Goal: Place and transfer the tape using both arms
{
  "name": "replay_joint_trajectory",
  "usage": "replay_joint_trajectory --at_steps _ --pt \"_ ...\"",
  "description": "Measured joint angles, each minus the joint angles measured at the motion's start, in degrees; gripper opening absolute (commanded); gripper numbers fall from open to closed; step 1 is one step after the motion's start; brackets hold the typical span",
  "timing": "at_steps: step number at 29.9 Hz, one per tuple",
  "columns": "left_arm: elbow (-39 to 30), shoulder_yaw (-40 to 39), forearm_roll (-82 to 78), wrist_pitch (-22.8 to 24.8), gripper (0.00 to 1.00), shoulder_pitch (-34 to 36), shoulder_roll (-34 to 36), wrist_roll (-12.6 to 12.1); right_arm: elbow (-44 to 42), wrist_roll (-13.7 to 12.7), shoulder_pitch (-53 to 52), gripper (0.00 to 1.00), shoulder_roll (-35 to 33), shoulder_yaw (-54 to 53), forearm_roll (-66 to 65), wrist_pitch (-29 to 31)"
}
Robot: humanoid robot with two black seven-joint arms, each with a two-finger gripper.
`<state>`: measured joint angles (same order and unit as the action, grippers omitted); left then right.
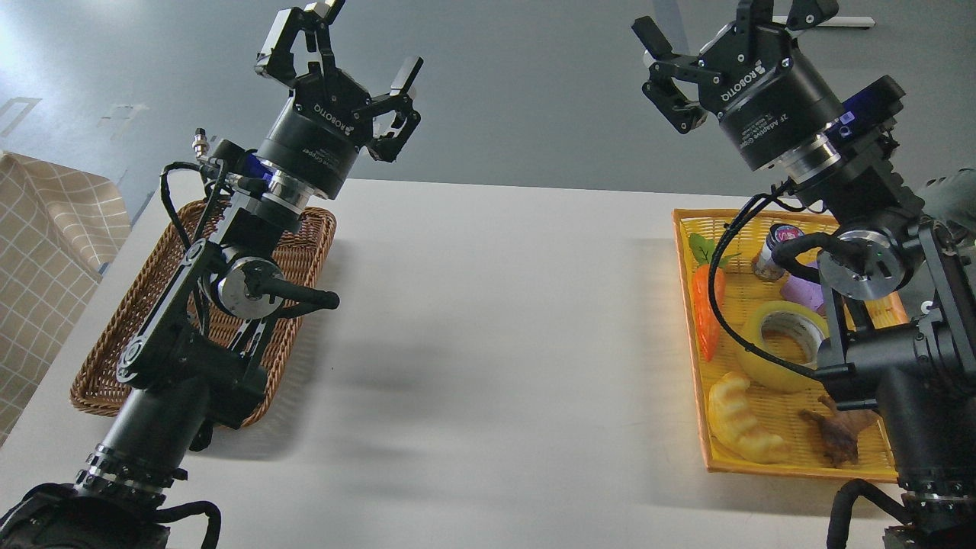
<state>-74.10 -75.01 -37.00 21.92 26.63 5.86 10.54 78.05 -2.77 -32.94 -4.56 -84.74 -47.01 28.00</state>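
Observation:
The yellow tape roll (772, 349) with a grey-white core lies in the yellow basket (690, 366) at the right, partly behind my right arm and its cable. My right gripper (724, 27) is open and empty, raised high above the far end of that basket. My left gripper (343, 46) is open and empty, raised above the far end of the brown wicker basket (114, 358) at the left. Both grippers are well apart from the tape.
The yellow basket also holds a toy carrot (707, 309), a pale croissant toy (736, 418), a brown piece (839, 436), a small can (770, 252) and a purple thing (801, 291). A checked cloth (46, 252) is at the far left. The white table (488, 343) lies between the baskets.

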Motion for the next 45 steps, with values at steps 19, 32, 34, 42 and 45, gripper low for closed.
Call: replay_joint_trajectory --at_steps 19,32,34,42,45 --pt "-0.56 0.0 -0.1 0.07 0.98 -0.95 0.17 -0.02 2.39 3.99 6.58 1.0 -13.53 -14.19 0.54 -0.01" --pt "-0.7 -0.27 -0.1 -0.05 0.98 -1.05 0.33 0.0 7.49 3.85 9.52 1.0 -24.73 -13.53 -20.09 0.01" --pt "-0.7 -0.33 -0.1 -0.08 0.98 -1.03 0.39 0.0 10.11 3.94 10.39 1.0 -25.5 -13.56 -21.24 0.02" --pt "-0.79 -0.5 -0.1 -0.12 0.98 -0.95 0.74 0.0 13.01 -0.23 14.19 0.98 -26.62 -13.57 -24.06 0.01" --pt "-0.79 -0.7 0.01 -0.19 0.98 -0.95 1.35 0.0 14.02 -6.36 14.74 0.99 -27.66 -13.57 -28.98 0.0"
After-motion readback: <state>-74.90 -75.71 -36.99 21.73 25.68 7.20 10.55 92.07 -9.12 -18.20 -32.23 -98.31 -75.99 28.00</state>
